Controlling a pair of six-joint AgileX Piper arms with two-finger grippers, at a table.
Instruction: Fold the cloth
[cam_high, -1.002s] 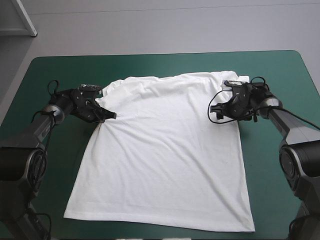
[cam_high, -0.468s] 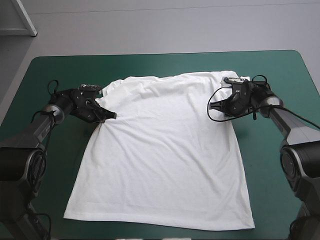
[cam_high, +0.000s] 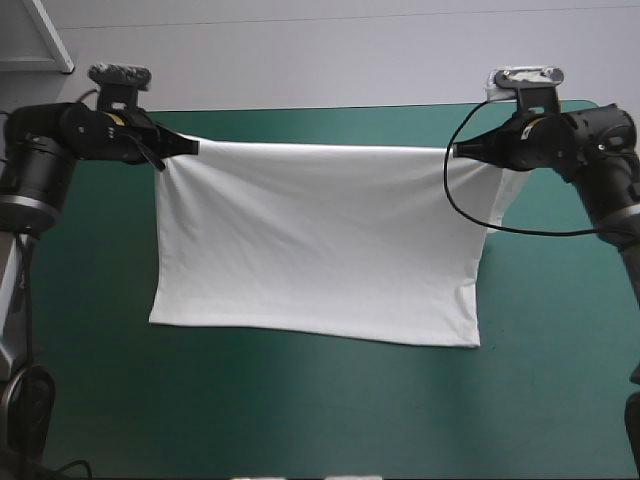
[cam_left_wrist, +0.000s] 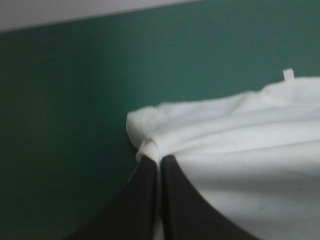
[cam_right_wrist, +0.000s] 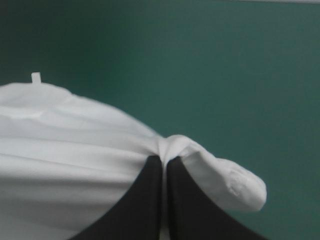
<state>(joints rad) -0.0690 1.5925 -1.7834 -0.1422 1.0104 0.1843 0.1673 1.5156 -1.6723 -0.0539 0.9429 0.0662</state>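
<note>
T-shirt (cam_high: 320, 240) held up, stretched above teal-green table (cam_high: 300, 420); small white tag (cam_left_wrist: 288, 74) protruding.

Left hand (cam_left_wrist: 160, 159) pinching T-shirt (cam_left_wrist: 240, 140); teal-green cover (cam_left_wrist: 65, 100) beyond.

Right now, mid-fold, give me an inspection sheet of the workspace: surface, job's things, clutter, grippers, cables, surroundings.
Surface: teal-green cover, bare on the near side of the shirt.
Job's things: T-shirt lifted, its top edge pulled taut between the two grippers and the rest hanging as a flat sheet; cannot tell whether the hem touches the table.
Clutter: nothing seen.
Grippers: left gripper shut on one top corner; right gripper shut on the other.
Cables: nothing seen lying on the table.
Surroundings: two small white things at the table's near edge, a pale frame beyond the far left corner.
</note>
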